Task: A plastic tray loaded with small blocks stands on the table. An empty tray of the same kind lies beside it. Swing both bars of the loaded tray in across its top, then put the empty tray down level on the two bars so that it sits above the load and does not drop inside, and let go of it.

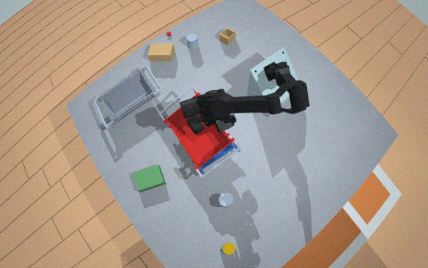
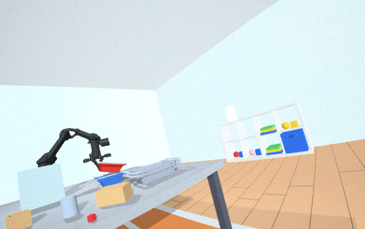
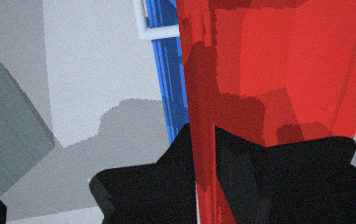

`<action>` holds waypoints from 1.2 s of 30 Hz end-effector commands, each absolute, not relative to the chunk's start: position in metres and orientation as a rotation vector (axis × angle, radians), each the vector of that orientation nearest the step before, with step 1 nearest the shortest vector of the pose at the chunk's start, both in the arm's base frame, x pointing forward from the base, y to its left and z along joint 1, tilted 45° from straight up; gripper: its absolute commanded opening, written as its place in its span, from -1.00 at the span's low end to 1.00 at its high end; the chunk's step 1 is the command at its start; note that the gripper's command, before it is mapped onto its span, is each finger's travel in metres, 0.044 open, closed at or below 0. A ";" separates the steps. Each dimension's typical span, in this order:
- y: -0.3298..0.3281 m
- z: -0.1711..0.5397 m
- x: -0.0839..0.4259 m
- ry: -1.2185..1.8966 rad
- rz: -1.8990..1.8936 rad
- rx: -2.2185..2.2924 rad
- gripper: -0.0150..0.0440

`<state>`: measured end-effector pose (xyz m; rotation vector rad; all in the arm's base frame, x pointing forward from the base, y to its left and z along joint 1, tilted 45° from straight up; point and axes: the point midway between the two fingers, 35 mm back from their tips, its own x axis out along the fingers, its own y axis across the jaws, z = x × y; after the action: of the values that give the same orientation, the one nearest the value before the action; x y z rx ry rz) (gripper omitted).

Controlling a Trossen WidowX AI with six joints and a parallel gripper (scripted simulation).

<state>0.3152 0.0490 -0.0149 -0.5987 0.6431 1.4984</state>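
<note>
The empty red tray [image 1: 201, 147] [image 2: 110, 168] [image 3: 305, 50] hangs nearly level above the blue tray [image 1: 219, 158] [image 2: 110, 180] [image 3: 170, 70], with a gap between them in the exterior view. My gripper [image 1: 211, 125] [image 2: 97, 159] [image 3: 195, 127] is shut on the red tray's long side wall, one finger inside and one outside. The red tray hides most of the blue tray and its load. Wire shows past both ends of the red tray in the top view; a white wire corner [image 3: 144, 34] lies over the blue rim in the wrist view. I cannot tell how fully each bar lies across.
A grey tray with wire bars [image 1: 126, 93] [image 2: 159, 173] stands beside the blue tray. A tan block [image 1: 161, 52] [image 2: 113, 194], a pale cylinder [image 1: 192, 41] [image 2: 69, 206], a green block [image 1: 149, 178], another cylinder [image 1: 226, 199] and a pale panel [image 2: 40, 188] stand around.
</note>
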 end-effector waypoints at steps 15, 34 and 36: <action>0.051 -0.016 0.314 0.645 1.502 -0.597 -0.49; 0.058 -0.022 0.307 0.652 1.515 -0.590 -0.49; 0.058 -0.022 0.307 0.652 1.515 -0.590 -0.49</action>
<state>0.3122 0.0526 -0.0187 -0.6000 0.6405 1.4953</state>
